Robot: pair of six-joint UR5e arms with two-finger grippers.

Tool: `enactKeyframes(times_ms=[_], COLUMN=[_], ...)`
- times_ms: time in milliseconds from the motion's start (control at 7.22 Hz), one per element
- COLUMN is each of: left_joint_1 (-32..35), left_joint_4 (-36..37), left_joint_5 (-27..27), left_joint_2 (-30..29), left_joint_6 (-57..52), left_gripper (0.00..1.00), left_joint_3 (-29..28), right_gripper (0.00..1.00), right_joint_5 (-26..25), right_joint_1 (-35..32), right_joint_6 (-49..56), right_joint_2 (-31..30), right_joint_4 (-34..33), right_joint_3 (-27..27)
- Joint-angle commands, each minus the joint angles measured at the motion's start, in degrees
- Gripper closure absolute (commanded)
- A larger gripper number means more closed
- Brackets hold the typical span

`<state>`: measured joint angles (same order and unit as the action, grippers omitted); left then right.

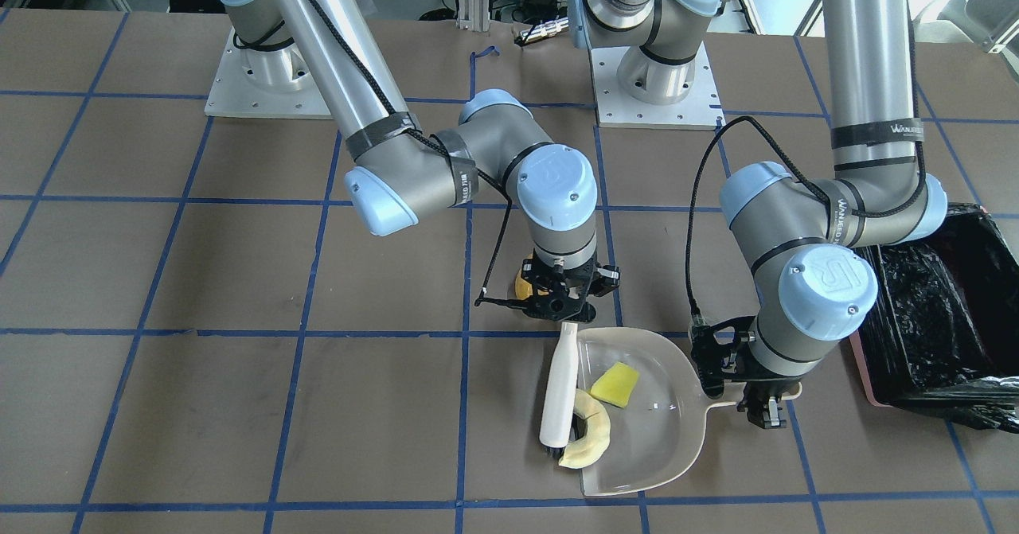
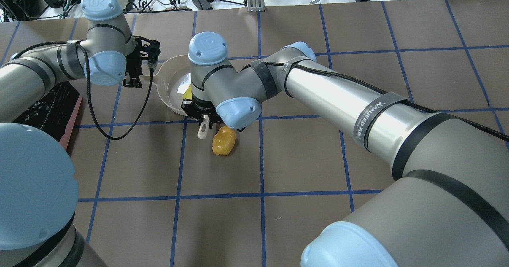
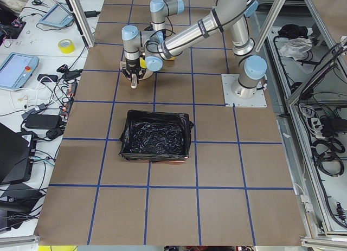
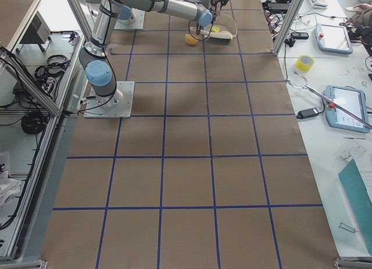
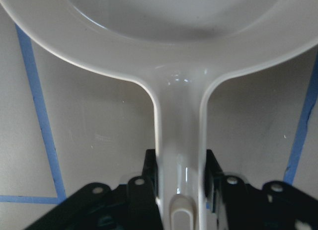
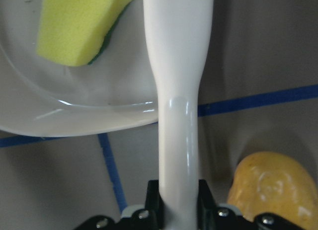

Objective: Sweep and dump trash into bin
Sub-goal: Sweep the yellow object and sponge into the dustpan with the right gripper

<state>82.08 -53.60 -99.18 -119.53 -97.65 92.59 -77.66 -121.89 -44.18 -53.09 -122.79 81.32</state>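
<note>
My left gripper [image 1: 752, 395] is shut on the handle of the beige dustpan [image 1: 645, 430], which is held with its handle raised off the table; the left wrist view shows the fingers [image 5: 149, 170] clamped on the handle. My right gripper [image 1: 567, 311] is shut on a white brush [image 1: 559, 391] whose head rests at the pan's open edge. The yellow-green wedge [image 1: 614, 383] lies inside the pan. The cream crescent [image 1: 587, 438] lies at the pan's mouth against the brush head. The orange-brown lump [image 2: 224, 140] sits on the table outside the pan, beside the right gripper. The black-lined pink bin [image 1: 939, 311] stands beyond the left arm.
The table is brown paper with a blue tape grid [image 1: 302, 331]. Both arm bases [image 1: 263, 72] stand at the robot's side of the table. The bin also shows in the exterior left view [image 3: 156, 136], near the middle of the table. Cables and devices lie off the table edges.
</note>
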Motion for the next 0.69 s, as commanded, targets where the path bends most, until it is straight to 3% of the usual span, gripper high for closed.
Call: enactKeyframes(times_ms=[0,277,554], left_joint_1=[0.01,0.01,-0.34], left_joint_4=[-0.01,-0.01,-0.54], left_joint_5=[-0.05,0.04,0.21], left_joint_2=[0.0,0.35,1.84], left_joint_6=[0.01,0.01,-0.52], left_gripper=[1.0,1.0,1.0], left_joint_3=[-0.04,-0.04,-0.04], right_gripper=[0.93,0.94,0.94], right_joint_5=[1.19,0.06,-4.85], right_joint_1=[-3.34,-3.0,-1.77], right_joint_6=[-5.72,-5.05,-4.51], right_joint_2=[0.36,-1.56,-6.9], right_joint_4=[0.1,3.41,13.13], right_joint_3=[-3.44,-3.45,-2.93])
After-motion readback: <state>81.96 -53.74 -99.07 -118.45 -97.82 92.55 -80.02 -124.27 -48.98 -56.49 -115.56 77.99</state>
